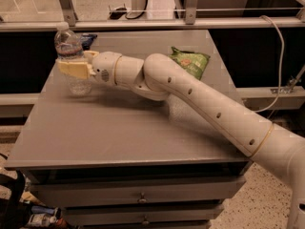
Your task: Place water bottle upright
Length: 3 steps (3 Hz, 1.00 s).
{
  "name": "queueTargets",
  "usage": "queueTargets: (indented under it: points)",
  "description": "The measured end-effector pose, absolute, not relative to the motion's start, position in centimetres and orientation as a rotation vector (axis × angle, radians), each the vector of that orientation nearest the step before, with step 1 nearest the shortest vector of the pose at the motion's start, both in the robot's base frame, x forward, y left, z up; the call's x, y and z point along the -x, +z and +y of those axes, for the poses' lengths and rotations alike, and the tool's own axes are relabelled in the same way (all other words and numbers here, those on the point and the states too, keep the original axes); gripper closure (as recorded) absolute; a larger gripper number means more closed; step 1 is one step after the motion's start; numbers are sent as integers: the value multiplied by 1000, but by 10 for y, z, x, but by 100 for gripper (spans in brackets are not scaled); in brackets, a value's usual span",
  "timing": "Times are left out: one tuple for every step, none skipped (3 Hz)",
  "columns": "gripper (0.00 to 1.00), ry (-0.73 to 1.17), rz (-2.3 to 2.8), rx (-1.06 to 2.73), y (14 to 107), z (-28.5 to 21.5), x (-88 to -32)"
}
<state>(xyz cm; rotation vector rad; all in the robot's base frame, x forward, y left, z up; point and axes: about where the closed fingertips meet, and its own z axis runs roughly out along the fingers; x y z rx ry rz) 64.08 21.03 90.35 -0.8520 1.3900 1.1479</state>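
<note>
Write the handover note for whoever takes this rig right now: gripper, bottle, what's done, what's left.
The gripper is over the table's back left part, opening around the water bottle at its label band.
The water bottle stands upright, cap up; its base looks to rest on the table.
The green snack bag lies at the back right, apart from the bottle.
Done: bottle brought upright.
Left: probably finish opening the gripper and draw the arm back without knocking the bottle over.
</note>
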Motion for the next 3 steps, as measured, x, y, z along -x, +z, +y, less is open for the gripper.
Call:
queueTargets:
  points:
    - [21, 1148, 1390, 852, 904, 210, -641]
    - [0, 1152, 1388, 856, 904, 213, -639]
    - [0, 1152, 1388, 857, 904, 213, -639]
